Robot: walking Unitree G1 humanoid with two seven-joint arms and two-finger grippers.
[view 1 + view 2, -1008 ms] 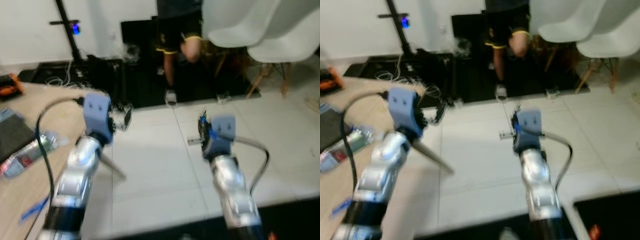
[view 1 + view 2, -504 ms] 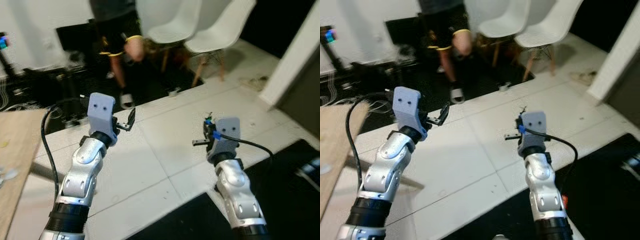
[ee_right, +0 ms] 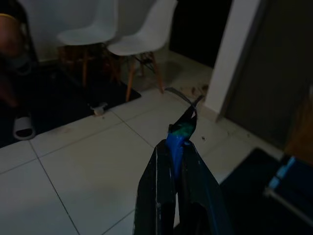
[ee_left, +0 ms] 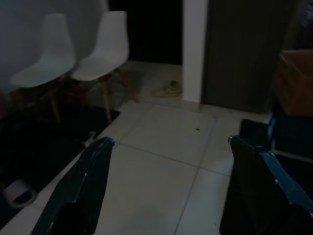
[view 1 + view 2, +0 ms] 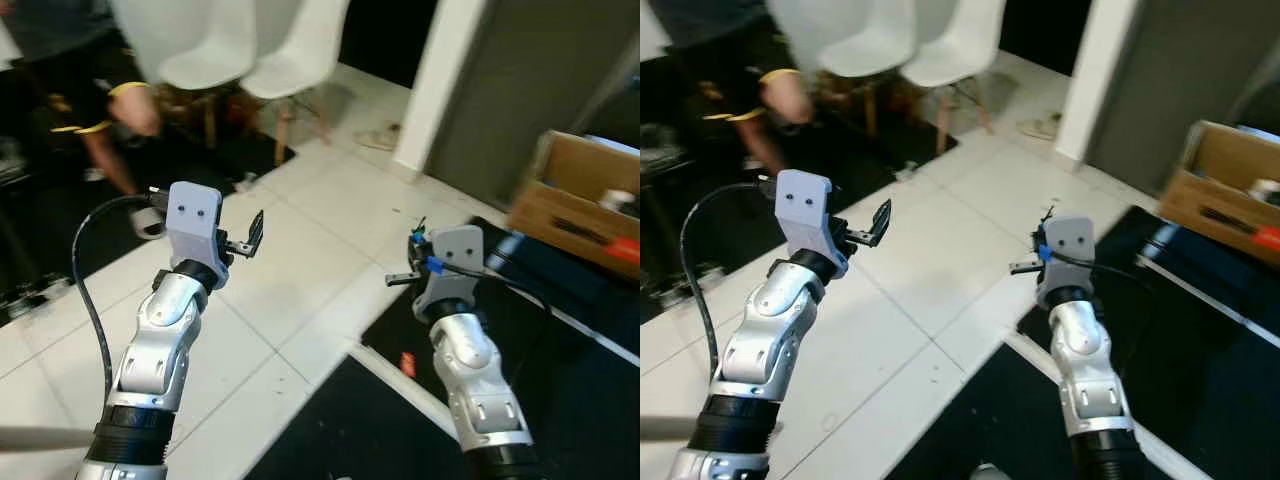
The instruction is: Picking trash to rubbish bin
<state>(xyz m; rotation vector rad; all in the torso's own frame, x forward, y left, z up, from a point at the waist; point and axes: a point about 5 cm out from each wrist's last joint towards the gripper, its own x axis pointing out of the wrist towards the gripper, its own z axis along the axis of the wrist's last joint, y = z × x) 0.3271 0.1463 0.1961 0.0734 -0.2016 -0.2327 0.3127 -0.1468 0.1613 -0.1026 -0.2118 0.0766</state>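
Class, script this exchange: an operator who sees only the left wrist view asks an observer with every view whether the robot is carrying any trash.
Operator: My left gripper is open over bare tile. Is any trash held?
Observer: Yes. The right gripper is shut on a blue scrap.
Operator: Anyone nearby?
Observer: A person stands by the white chairs, ahead on the robot's left.
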